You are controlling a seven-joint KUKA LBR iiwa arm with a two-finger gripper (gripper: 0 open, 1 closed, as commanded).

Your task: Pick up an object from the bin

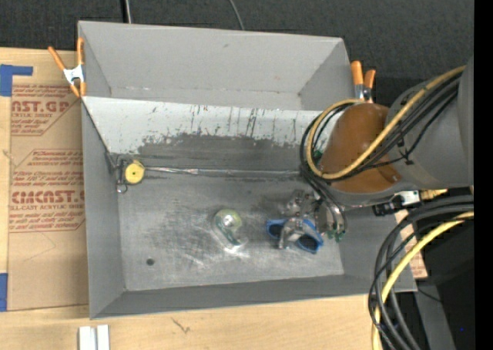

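The grey metal bin is holding three loose things, one of each kind. Nearest, toward the front right of its floor, one blue thing, small and curved, is lying with the gripper hanging right over it. Whether the gripper is spread or pressed together cannot be told, nor whether it is pinching the blue thing. Just to the left, near the middle of the floor, one clear roundish thing with a pale green tint is sitting apart from the blue one. Farthest back, at the left where the floor is meeting the sloped rear wall, one small yellow disc is resting alone, well apart from the other two. The arm's orange cover is reaching in from the right.
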